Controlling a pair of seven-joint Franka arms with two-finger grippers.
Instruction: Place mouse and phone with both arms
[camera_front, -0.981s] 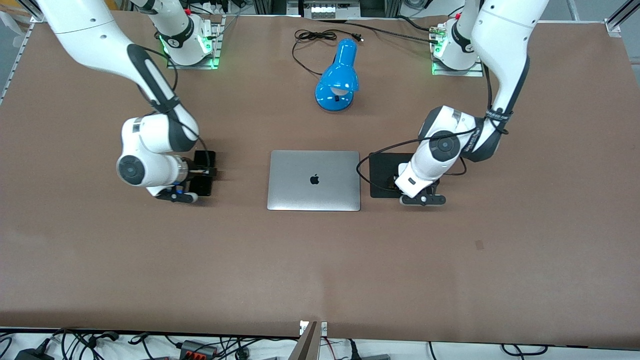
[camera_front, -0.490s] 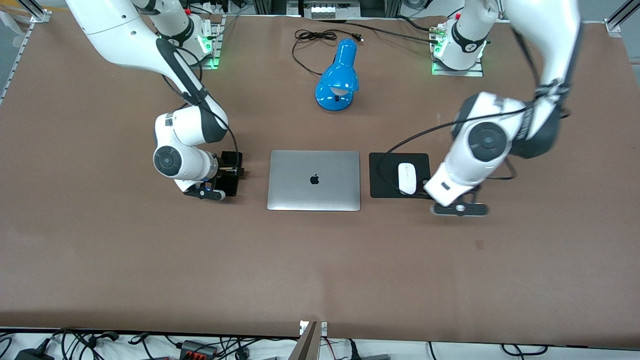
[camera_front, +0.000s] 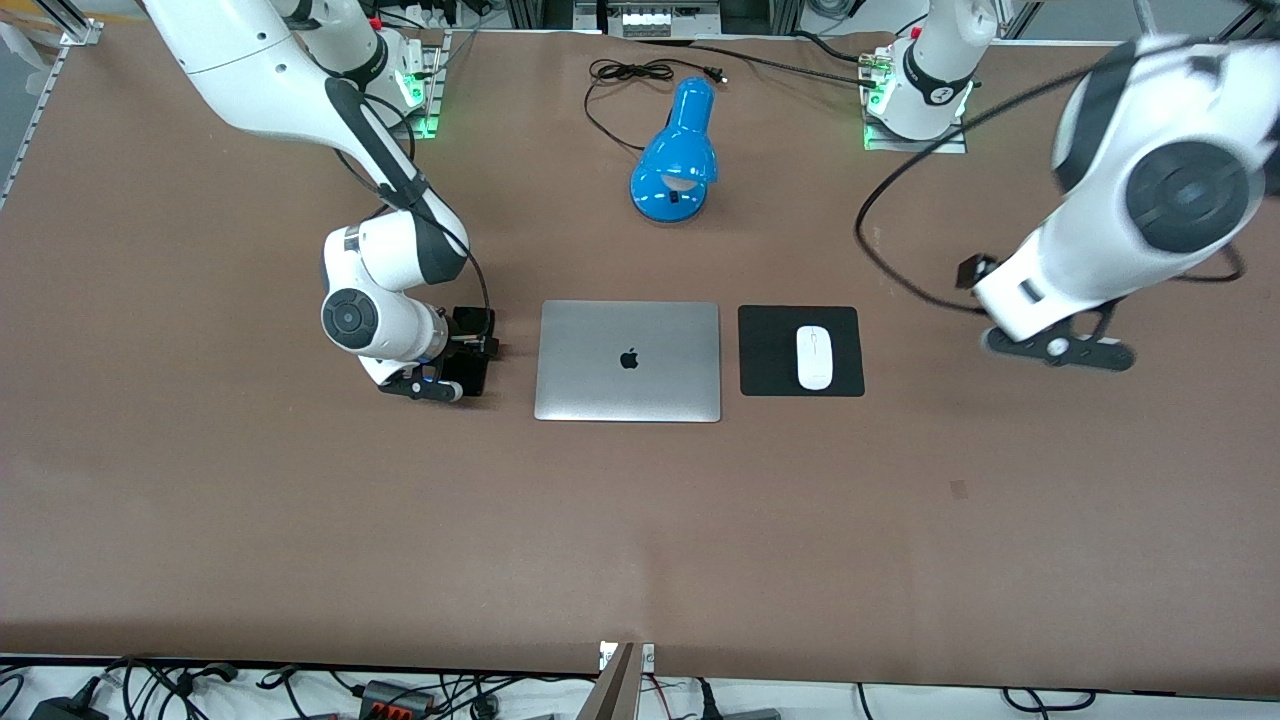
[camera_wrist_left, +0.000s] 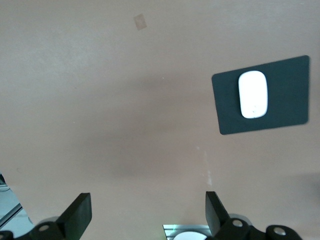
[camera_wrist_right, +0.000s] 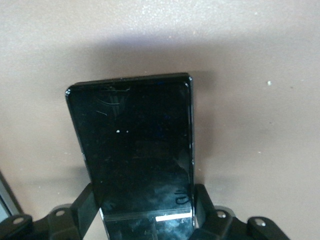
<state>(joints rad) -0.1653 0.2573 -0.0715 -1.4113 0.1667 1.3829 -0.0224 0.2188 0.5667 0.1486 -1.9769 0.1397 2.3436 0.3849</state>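
A: Front view: where is the mouse (camera_front: 815, 357) lying?
B: On the mouse pad (camera_front: 770, 350), at the laptop's (camera_front: 628, 360) three o'clock; the left gripper (camera_wrist_left: 147, 212) is hanging over bare surface (camera_front: 640, 530), jaws spread.
A: And the phone (camera_wrist_right: 135, 150)?
B: At nine o'clock, with the right gripper (camera_wrist_right: 145, 212) pinching it.

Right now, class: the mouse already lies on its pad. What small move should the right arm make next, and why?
Probably lower the phone the last bit and open the right gripper. Its fingers clamp the phone's edges beside the laptop, low over the table. The mouse lies on the mouse pad, and the left gripper is open, up over bare table.
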